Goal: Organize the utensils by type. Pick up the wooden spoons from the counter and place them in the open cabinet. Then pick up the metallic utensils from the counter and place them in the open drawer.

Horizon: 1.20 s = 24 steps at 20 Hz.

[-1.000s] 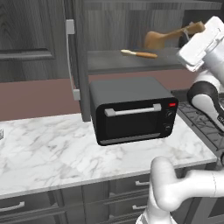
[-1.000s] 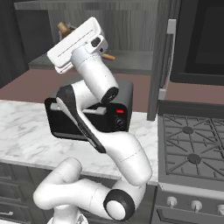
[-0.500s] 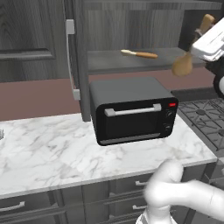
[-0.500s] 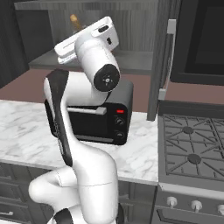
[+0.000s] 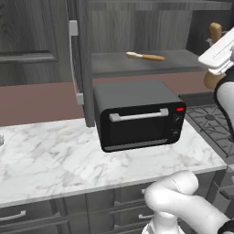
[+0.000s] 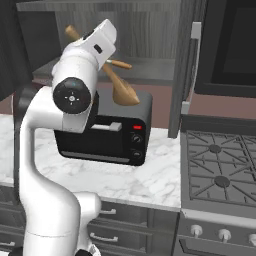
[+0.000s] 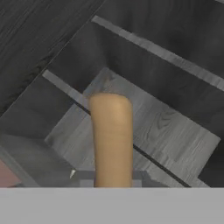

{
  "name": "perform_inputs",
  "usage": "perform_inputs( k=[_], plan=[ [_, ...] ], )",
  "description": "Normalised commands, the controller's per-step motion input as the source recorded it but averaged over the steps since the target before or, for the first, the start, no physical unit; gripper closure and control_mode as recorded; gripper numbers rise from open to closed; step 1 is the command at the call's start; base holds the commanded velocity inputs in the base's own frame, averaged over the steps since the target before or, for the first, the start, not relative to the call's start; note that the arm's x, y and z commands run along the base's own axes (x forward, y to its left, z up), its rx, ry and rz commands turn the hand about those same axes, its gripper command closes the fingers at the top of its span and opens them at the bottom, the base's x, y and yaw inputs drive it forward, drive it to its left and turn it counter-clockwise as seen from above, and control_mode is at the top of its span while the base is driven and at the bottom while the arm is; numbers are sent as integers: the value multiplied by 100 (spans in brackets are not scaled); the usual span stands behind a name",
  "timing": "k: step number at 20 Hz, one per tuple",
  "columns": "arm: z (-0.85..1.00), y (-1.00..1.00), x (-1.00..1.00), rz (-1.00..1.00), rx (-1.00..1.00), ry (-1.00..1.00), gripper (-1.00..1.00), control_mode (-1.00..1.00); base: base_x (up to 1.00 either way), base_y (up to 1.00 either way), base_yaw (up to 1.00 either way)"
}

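Observation:
My gripper is shut on the all-brown wooden spoon, in front of the open cabinet. The spoon hangs steeply, bowl down and handle end up. Its handle runs up the middle of the hand view, with the cabinet's grey boards behind it. The other wooden spoon, cream bowl and orange-brown handle, lies on the cabinet's shelf. At the left edge of the counter a small pale thing is cut off; I cannot tell whether it is a metallic utensil. The open drawer is out of view.
A black toaster oven stands on the counter under the shelf. The cabinet's open door with its silver bar handle juts out left of the oven. A gas stove lies to the right. My own white arm stands before the oven.
The hand swung right and rolled. The brown spoon went from lying level with its bowl to the left to hanging bowl down. The spoon on the shelf stayed put.

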Motion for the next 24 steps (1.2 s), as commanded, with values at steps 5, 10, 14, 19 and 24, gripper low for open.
perform_inputs(
  k=[5, 10, 14, 19, 24],
  plan=[
    [-26, 21, 1, -22, -13, -7, 100, -100, 0, 0, 0],
    [0, 30, 14, -12, -11, 3, 100, -100, 0, 0, 0],
    [0, 35, 15, -2, -30, 0, 100, -100, 0, 0, 0],
    [0, 19, 2, 0, -34, -8, 100, -100, 0, 0, 0],
    [0, 6, 4, 0, -10, -7, 100, -100, 0, 0, 0]
  ],
)
